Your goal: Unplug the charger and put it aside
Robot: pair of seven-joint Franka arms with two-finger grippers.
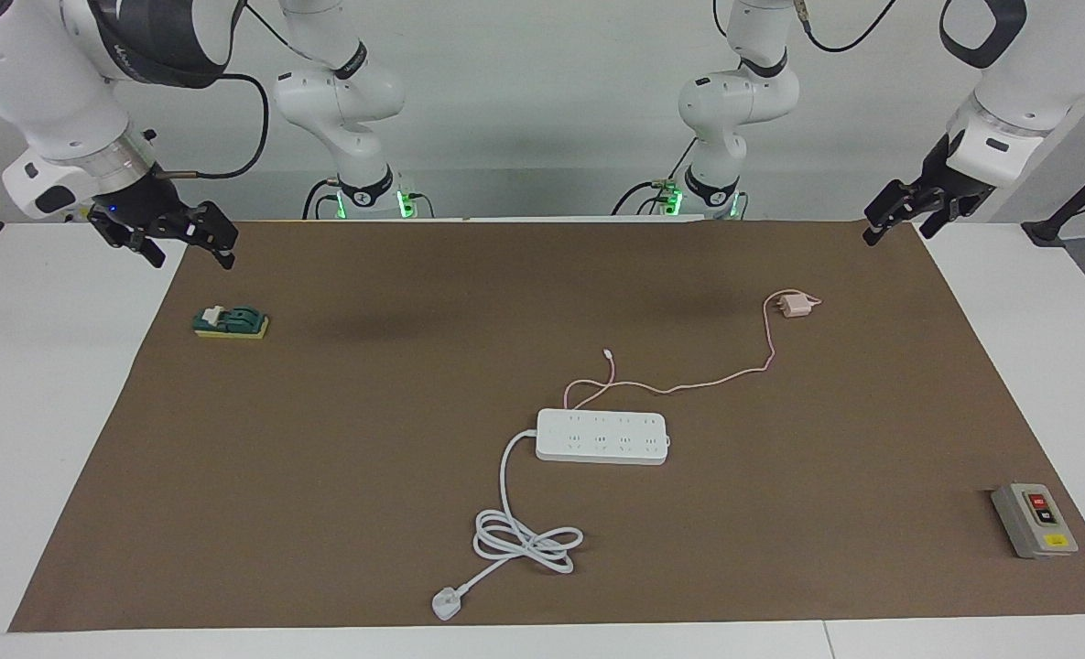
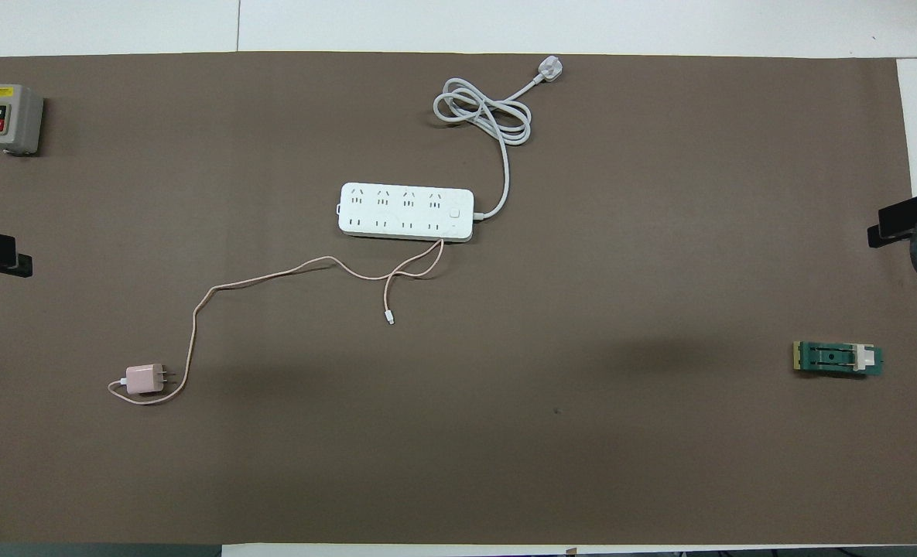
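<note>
Brown matting (image 1: 341, 513) covers the white table, and on it the charger (image 2: 145, 378) already lies free, prongs bare, near the robots' edge toward the left arm's end. Its thin pink cable (image 2: 272, 275) trails off to the power strip (image 2: 406, 211) at the middle of the mat, where a loop of it touches the strip's nearer side; no socket on the strip is occupied. Judged from this, the unplugging and setting aside look done, and the step in hand is simply to keep clear.

Both arms move high at the mat's two ends. The left gripper (image 1: 904, 212) hangs over the middle of the mat's edge at its own end, and the right gripper (image 1: 176, 238) over about the middle of the edge at the other end, above and apart from the green switch block (image 1: 231, 321). Each pincer holds nothing; the right one's fingers seem spread, though the left one's gap cannot be told from this angle.

To finish well, neither arm should sweep low across the cable, since a snag would drag the charger back. The grey button box (image 1: 1035, 520) at the corner farthest from the robots needs no attention.
</note>
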